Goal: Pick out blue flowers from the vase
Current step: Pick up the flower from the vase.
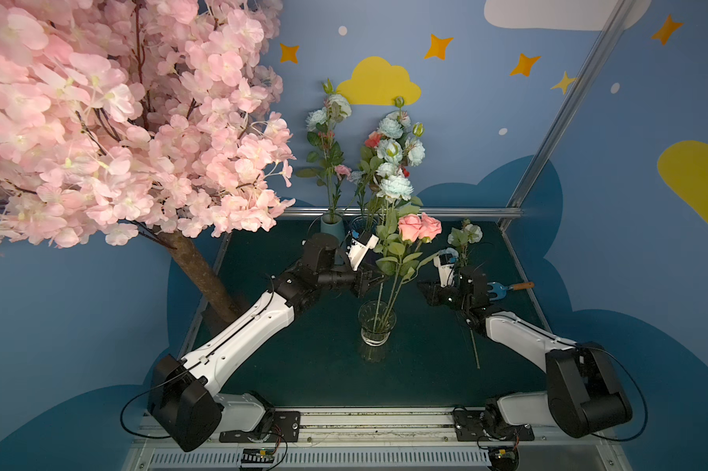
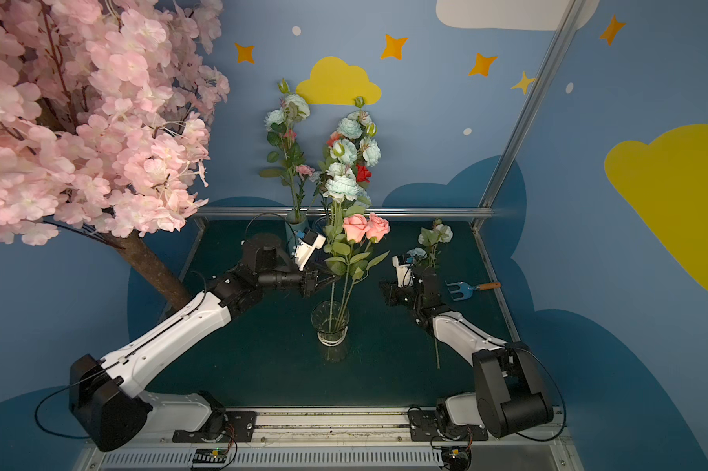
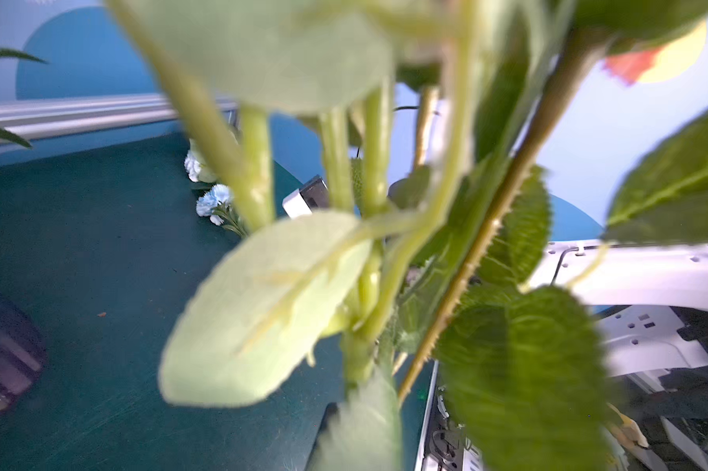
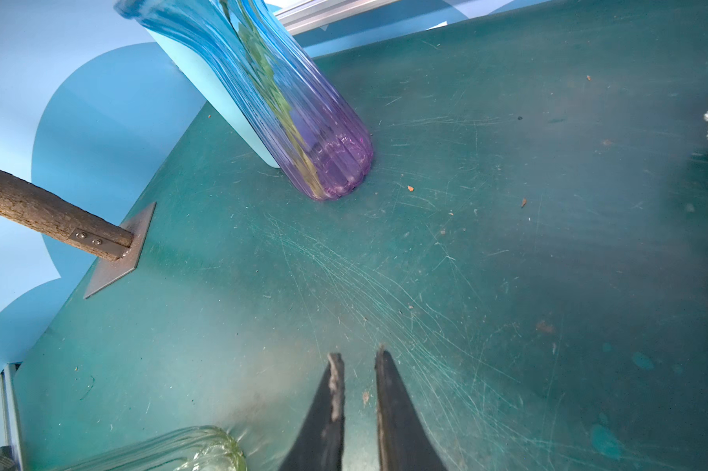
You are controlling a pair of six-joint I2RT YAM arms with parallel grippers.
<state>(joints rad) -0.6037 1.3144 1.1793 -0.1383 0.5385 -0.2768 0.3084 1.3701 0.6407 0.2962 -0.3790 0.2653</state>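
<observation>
Pinching the blue flowers [image 1: 395, 185] low on their light, bendy stalk, the left claw [image 1: 380, 278] is clamping shut; the right claw [image 4: 358, 354] is hovering ajar, empty.

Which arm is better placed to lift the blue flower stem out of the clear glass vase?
Left. The left gripper is shut among the stems just above the clear glass vase; the right gripper hangs aside, empty, away from them.

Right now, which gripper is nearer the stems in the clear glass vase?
Left. The left gripper is in among the stems just above the clear glass vase; the right gripper hangs on their other side, apart from them.
</observation>
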